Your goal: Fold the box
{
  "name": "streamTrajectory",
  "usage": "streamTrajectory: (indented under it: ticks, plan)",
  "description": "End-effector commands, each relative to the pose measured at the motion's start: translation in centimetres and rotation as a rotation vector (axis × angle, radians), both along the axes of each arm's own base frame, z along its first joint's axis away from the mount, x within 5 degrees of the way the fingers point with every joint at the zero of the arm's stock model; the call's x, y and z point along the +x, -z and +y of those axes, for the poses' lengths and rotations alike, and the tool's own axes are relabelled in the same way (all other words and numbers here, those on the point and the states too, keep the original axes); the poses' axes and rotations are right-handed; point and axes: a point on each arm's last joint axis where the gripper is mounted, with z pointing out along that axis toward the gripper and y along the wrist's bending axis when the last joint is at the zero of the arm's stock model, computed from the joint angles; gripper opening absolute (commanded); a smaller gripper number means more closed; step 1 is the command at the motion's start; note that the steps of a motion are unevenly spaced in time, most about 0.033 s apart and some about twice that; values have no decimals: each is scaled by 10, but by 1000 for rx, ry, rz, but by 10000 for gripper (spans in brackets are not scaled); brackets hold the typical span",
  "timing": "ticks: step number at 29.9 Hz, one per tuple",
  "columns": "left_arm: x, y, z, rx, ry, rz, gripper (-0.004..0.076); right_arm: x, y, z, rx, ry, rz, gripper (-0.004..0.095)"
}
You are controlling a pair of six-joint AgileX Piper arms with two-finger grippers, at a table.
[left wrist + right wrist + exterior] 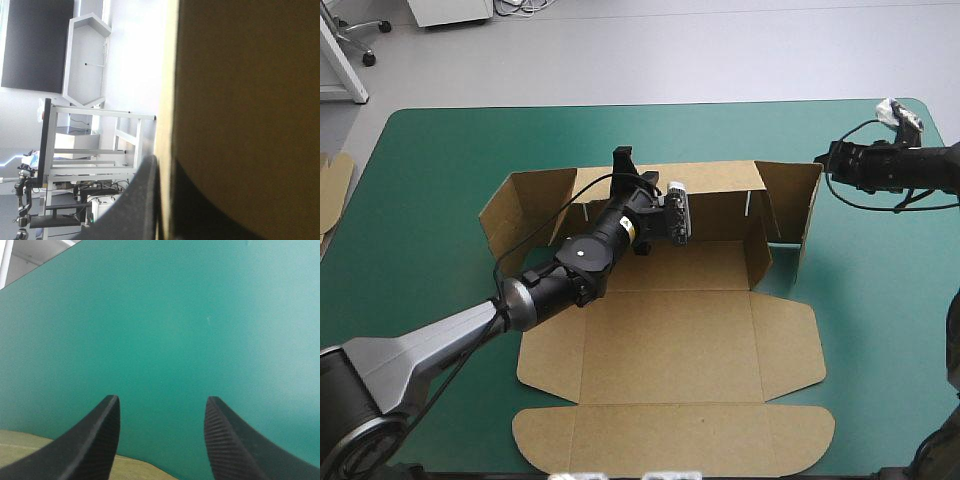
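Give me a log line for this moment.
box: back wall up, near panels flat | left hand: shut on back wall | right hand: open, over teal-green cover

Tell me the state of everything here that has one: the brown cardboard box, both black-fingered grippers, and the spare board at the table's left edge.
Brown cardboard box: partly folded, far wall and its end flaps raised, near panels flat on the teal-green cover.
Left gripper: shut on the box's raised far wall.
Right gripper: open, empty, over bare cover.
Spare brown board: lying flat, mostly out of view.
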Motion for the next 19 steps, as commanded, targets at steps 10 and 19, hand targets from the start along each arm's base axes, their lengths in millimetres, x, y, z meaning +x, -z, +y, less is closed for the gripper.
streamTrajectory:
  ticks: [10, 19]
  plan:
    - [1, -13, 1, -40, -40, -60, -15, -7, -28, 22, 18, -101, -79, 452]
    - [-2, 3, 5, 24, -24, -65, -15, -27, -12, 31, 63, -138, -103, 414]
